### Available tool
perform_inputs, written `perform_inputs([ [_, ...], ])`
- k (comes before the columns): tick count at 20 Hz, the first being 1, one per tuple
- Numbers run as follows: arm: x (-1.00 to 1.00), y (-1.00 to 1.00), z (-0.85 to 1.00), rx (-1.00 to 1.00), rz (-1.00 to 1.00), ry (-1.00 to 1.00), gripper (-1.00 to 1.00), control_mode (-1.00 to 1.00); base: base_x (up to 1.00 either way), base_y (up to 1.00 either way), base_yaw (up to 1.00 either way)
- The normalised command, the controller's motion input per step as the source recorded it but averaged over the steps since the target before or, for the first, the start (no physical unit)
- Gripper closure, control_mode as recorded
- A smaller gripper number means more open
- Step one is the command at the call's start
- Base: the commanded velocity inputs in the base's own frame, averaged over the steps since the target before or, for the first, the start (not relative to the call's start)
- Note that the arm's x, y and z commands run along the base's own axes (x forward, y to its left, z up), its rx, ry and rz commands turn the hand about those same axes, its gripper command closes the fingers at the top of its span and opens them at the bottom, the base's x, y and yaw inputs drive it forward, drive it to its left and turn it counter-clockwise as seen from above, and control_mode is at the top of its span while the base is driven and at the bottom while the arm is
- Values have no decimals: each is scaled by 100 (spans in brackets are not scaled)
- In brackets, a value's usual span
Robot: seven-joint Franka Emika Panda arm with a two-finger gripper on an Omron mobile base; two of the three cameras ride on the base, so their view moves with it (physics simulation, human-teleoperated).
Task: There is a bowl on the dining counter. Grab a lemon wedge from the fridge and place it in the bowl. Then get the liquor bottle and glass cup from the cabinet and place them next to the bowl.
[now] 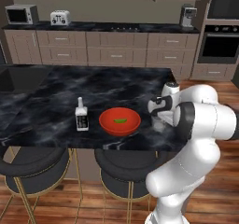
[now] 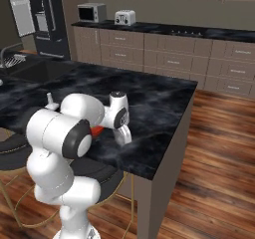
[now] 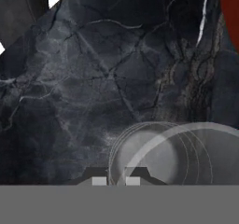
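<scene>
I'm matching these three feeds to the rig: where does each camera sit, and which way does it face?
Left base view: behind the arm's left, looking forward and down at the counter, bottle, red bowl; arm at lower right.
Right base view: behind its right, same counter; the arm at lower left hides most of the bowl.
Hand view: on the hand, over the glass cup, looking down at marble.
Shared: microwave and toaster show in both base views.
</scene>
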Motion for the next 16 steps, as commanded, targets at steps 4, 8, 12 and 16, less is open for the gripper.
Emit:
perform_inputs([
  [4,32,-3,-25,0,0,0,100,-100,0,0,0],
  [8,25,0,-28,0,0,0,-100,-100,0,0,0],
  [12,3,-1,-13,0,0,-1,-100,-100,0,0,0],
  [16,-27,0,5,0,0,-8,-100,-100,0,0,0],
])
